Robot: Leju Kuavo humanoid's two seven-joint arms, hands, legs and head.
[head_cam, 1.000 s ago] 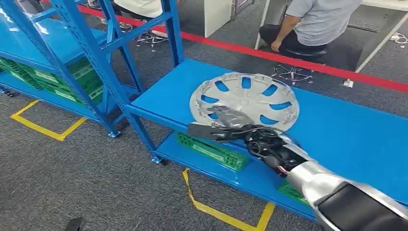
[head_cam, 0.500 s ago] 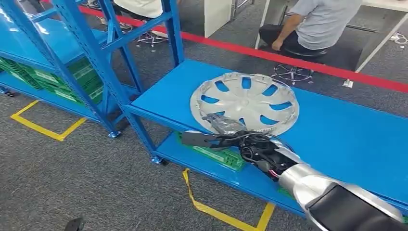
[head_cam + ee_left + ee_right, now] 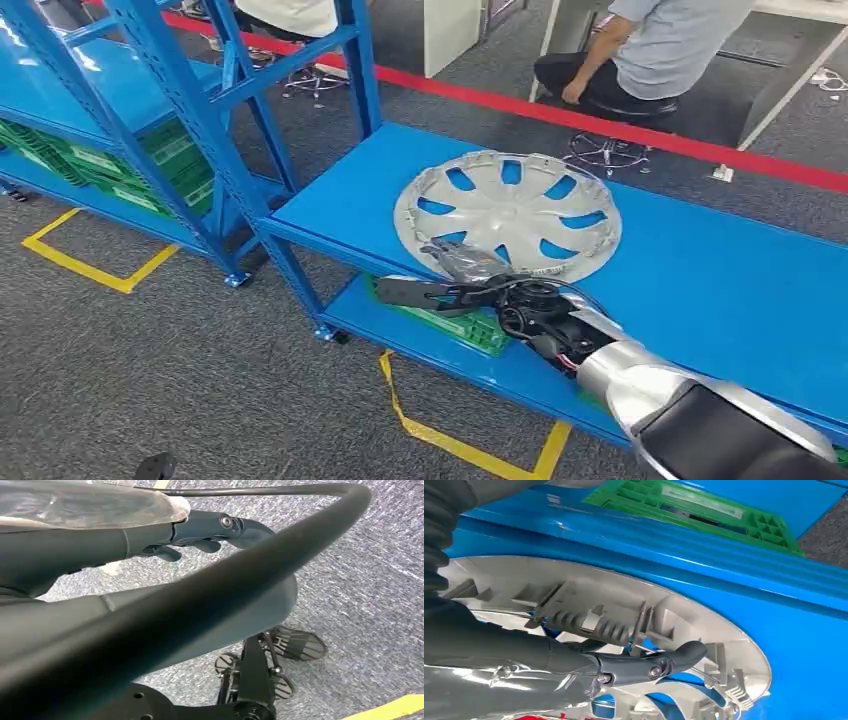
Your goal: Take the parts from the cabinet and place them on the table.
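Silver plastic forms a round wheel cover, seen in the head view lying flat with its ribbed inner side up on the blue surface, close to the front edge. Blue shows through its curved slots. The right hand is reached out just in front of the cover's near rim, over the surface's front edge, with dark fingers stretched flat and apart and nothing held. A green crate is seen on the lower shelf beneath it. Bare blue surface stretches to the right of the cover; a blue rack stands to the left.

From the left wrist view, the left hand is seen hanging over grey carpet, its fingers loosely curled with nothing in them.

From the right wrist view, the cover's rim with its clips is seen just beyond a dark fingertip, which may be touching it.
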